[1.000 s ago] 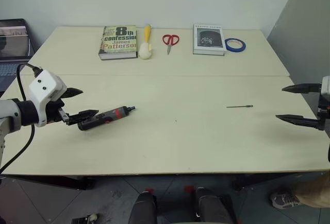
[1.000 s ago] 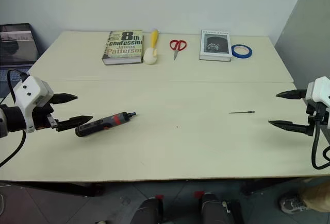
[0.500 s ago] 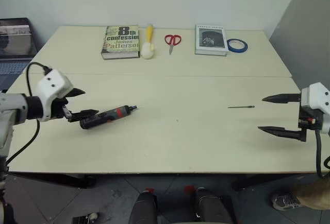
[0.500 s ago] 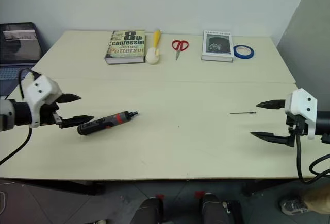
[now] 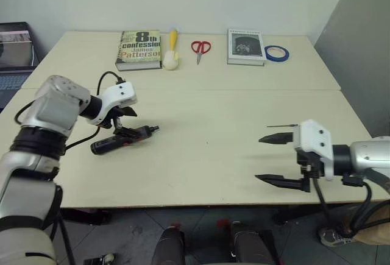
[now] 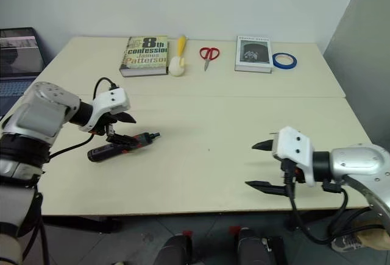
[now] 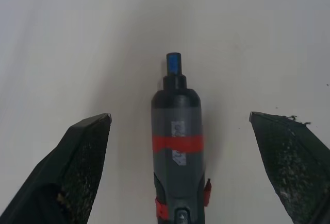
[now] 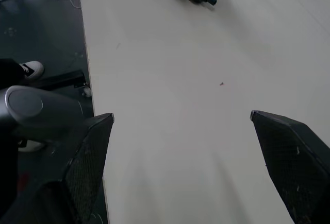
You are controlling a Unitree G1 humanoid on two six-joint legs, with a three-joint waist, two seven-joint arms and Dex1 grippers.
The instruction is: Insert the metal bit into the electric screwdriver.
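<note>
Your pale wooden table point(image 5: 201, 167) carries, along its far edge from left to right: paperback book point(image 5: 139, 49), yellow-handled brush point(image 5: 172, 50), red-handled scissors point(image 5: 200, 48), second book point(image 5: 246, 47), blue tape roll point(image 5: 277, 52). Nearer you, the dark pen-style electric screwdriver point(image 5: 122, 139) lies at left; the thin metal bit point(image 5: 282, 126) lies well apart at right.

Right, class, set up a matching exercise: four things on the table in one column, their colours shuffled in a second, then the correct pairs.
Things:
1. tape
2. scissors
3. brush
4. screwdriver

Colours:
A. yellow handle
B. dark body with a red band
C. blue
D. red handles

Pairs: 1-C, 2-D, 3-A, 4-B
</note>
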